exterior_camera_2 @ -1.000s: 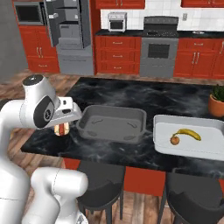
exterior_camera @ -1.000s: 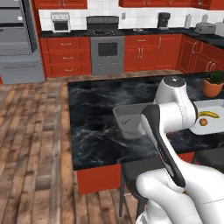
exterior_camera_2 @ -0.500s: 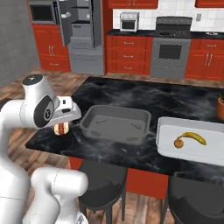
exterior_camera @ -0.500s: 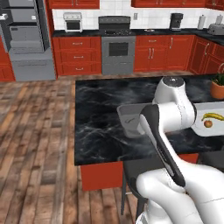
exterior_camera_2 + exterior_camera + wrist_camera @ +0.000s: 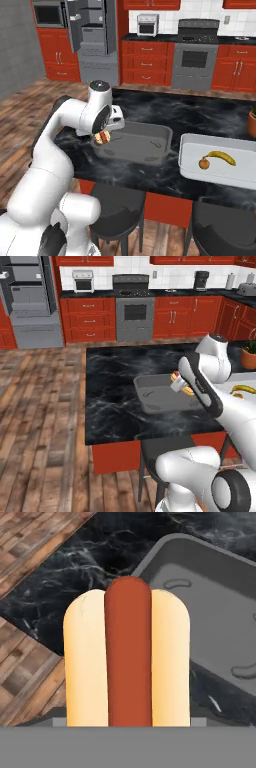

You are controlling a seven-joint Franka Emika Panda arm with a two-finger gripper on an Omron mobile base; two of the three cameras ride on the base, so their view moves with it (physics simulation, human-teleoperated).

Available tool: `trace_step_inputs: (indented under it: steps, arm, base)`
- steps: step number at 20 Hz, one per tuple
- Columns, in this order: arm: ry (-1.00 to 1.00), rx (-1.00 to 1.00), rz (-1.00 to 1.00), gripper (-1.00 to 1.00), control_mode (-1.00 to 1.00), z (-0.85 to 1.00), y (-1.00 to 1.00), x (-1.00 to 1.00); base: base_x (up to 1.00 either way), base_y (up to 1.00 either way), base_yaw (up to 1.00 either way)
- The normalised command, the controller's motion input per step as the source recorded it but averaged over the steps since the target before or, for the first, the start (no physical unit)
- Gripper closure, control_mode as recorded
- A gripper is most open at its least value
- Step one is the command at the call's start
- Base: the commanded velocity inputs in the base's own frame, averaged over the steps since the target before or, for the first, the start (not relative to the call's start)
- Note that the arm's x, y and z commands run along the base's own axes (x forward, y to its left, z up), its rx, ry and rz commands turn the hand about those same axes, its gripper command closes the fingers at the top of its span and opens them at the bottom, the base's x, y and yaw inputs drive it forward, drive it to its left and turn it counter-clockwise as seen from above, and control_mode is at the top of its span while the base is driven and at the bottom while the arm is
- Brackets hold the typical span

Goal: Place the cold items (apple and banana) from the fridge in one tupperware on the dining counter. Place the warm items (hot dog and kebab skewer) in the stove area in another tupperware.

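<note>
Jaws clamped on hot dog (image 5: 127,654), hanging over the grey tupperware's (image 5: 145,145) near-left edge, apparently not touching.

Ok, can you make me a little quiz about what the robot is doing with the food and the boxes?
1. True or false: the gripper is carrying the hot dog.
2. Which foods lie in the white tupperware?
A. apple and banana
B. kebab and hot dog
3. Fill in: the hot dog hangs at the edge of the ___ tupperware.

Key: 1 true. 2 A. 3 grey.
</note>
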Motion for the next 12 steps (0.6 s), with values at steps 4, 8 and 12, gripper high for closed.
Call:
trace_step_inputs:
  steps: [4,8,12]
  arm:
    - [0.20,0.00,0.26,1.00,-1.00,-0.24,-0.13,0.95]
    - [0.11,-0.04,0.43,1.00,-1.00,-0.40,-0.38,0.69]
    - [0.01,-0.10,0.32,1.00,-1.00,-0.43,-0.21,0.39]
  base:
    - [0.00,0.00,0.00]
    - [0.00,0.00,0.00]
    - [0.00,0.00,0.00]
